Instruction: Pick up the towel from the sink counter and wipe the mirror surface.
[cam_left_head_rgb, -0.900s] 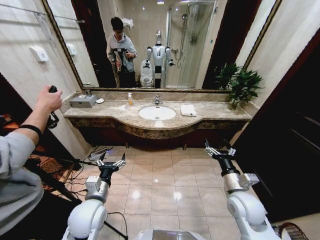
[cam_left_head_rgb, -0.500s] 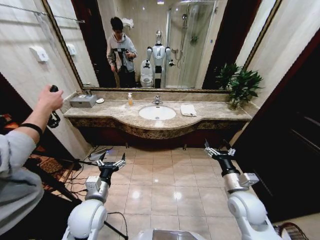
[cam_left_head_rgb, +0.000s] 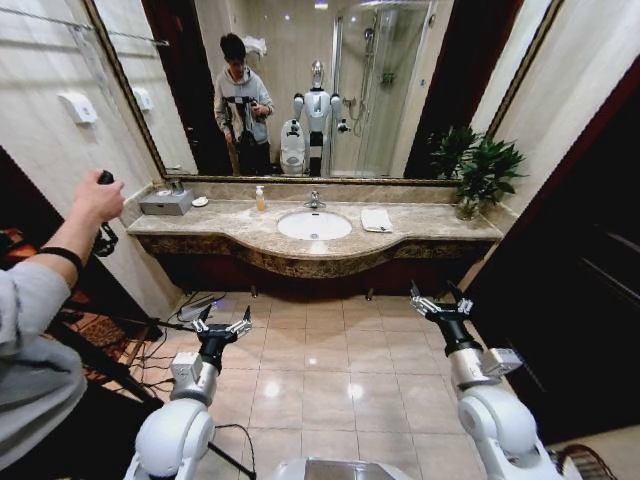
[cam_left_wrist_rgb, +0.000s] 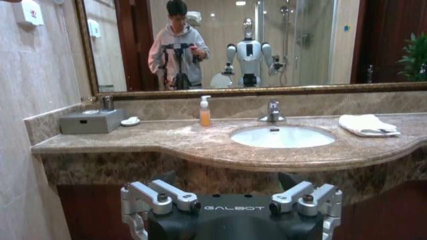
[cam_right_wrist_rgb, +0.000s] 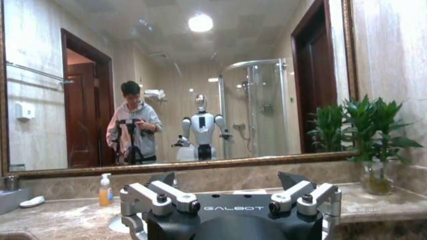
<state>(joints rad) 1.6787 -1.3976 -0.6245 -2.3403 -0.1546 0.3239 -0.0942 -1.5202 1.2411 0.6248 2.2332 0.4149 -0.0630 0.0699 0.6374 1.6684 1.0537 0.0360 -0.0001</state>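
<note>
Towel: the towel lies folded flat on the worktop, just right of the oval basin and left of the potted plant; nothing touches it.
Towel's long axis: it seems to run roughly near-to-far across the worktop, though from this far back I can't be sure.
Mirror: the mirror rises straight behind the worktop and spans its whole width; no cloth is on it.
Right gripper: the right gripper hangs over the floor tiles, well short of the worktop, fingers spread open and holding nothing.
Left gripper: the left gripper sits over the floor on the near left, also spread open and empty.
Key relation: the towel lies far and a little left of the right gripper, and far and well to the right of the left gripper.
Nearer arm: by my reckoning the right arm is the nearer one.
Gap: both arms are well apart from the worktop, so I judge the robot needs to close in first.
Beside the towel: the chrome tap and soap bottle stand to its left, clear of it.
</note>
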